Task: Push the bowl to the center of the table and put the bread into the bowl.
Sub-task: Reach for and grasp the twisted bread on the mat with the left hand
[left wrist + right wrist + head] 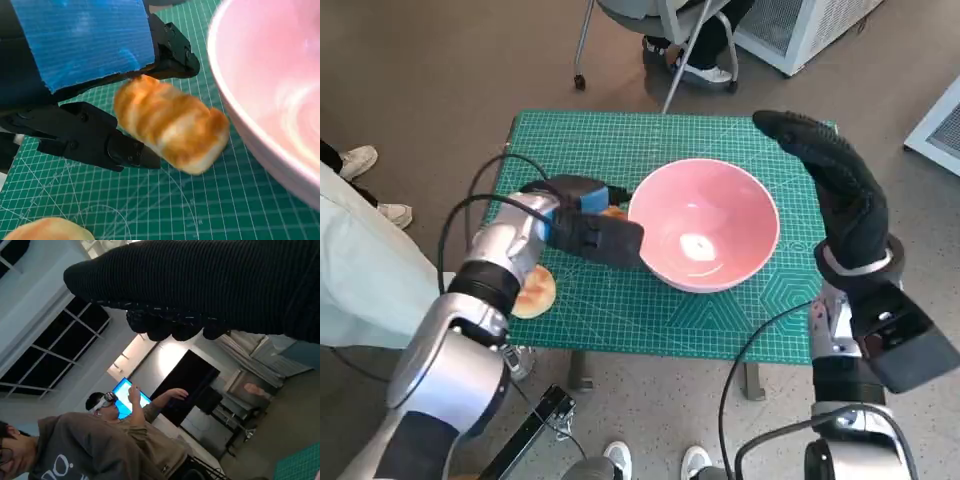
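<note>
Now, step: bowl sat near mid-table; bread transfer was under way.
Bowl (pixel 704 224): pink, about the table's (pixel 620 140) middle, slightly toward its right edge.
Bread (pixel 170 124): pinched in my left hand (pixel 582 232), just beside the bowl's rim.
Right hand (pixel 835 185): spread flat, holding nothing, above the right edge.
Next: I judged it needed lifting over the rim, then releasing.

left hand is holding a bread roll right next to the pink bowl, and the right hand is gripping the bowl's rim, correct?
One thing is off: the right hand is not gripping the rim. In the head view it is raised beside the bowl, holding nothing. The left hand does hold a bread roll next to the pink bowl, as the left wrist view shows.
</note>
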`<move>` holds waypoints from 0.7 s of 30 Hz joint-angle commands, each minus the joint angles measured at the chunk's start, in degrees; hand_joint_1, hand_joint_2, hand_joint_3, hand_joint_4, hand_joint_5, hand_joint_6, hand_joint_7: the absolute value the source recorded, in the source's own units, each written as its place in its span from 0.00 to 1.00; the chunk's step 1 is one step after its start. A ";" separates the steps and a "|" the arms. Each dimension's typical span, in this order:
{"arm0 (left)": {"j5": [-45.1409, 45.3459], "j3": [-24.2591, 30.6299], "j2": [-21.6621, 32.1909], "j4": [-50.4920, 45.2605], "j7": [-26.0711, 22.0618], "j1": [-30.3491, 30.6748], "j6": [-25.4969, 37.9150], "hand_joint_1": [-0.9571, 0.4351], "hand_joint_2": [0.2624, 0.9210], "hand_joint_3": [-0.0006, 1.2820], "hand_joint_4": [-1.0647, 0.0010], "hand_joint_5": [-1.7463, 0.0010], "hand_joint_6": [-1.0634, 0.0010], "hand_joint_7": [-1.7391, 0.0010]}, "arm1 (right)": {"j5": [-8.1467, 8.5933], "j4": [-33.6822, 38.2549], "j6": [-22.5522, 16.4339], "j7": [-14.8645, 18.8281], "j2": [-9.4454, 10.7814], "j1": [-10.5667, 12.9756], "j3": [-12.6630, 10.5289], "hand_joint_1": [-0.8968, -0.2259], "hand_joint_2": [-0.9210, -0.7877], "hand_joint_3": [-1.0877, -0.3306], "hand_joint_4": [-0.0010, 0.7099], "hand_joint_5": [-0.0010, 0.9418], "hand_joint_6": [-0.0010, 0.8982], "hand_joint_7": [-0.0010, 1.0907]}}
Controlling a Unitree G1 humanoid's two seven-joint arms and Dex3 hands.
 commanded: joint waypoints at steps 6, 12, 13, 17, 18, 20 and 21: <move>3.26 -3.36 -0.51 1.13 4.29 1.96 -3.08 0.75 0.99 0.13 0.48 0.37 0.46 0.59 | -0.84 -1.28 1.44 -0.68 -0.74 2.61 0.62 0.32 0.00 0.44 0.46 0.00 0.00 0.86; 2.36 -2.71 0.94 1.23 4.55 2.30 -5.73 0.69 1.00 0.13 0.50 0.26 0.45 0.33 | -0.35 -1.88 2.23 -0.66 -0.84 3.04 0.75 0.32 0.00 0.44 0.46 0.00 0.00 0.86; 2.17 -2.50 1.21 1.27 4.39 2.23 -5.81 0.69 1.00 0.12 0.51 0.25 0.44 0.32 | -0.30 -2.01 2.38 -0.67 -0.82 3.10 0.79 0.32 0.00 0.44 0.46 0.00 0.00 0.86; 1.45 -1.75 2.16 1.36 3.93 1.82 -5.62 0.69 1.00 0.12 0.52 0.23 0.43 0.32 | -0.20 -2.57 2.90 -0.77 -0.70 3.31 0.94 0.32 0.00 0.44 0.46 0.00 0.00 0.86; 1.29 -1.58 2.36 1.35 3.83 1.71 -5.53 0.69 1.00 0.12 0.52 0.23 0.43 0.31 | -0.17 -2.68 3.01 -0.80 -0.67 3.34 0.97 0.32 0.00 0.44 0.46 0.00 0.00 0.86; 0.67 -0.76 3.35 1.23 3.59 1.10 -5.30 0.69 1.00 0.13 0.53 0.24 0.45 0.29 | -0.03 -2.55 3.17 -0.74 -0.56 3.30 1.05 0.32 0.00 0.44 0.46 0.00 0.00 0.86; 0.46 -0.45 3.76 1.16 3.56 0.91 -5.33 0.69 1.00 0.13 0.52 0.25 0.45 0.28 | 0.00 -2.61 3.24 -0.75 -0.52 3.33 1.10 0.32 0.00 0.44 0.46 0.00 0.00 0.86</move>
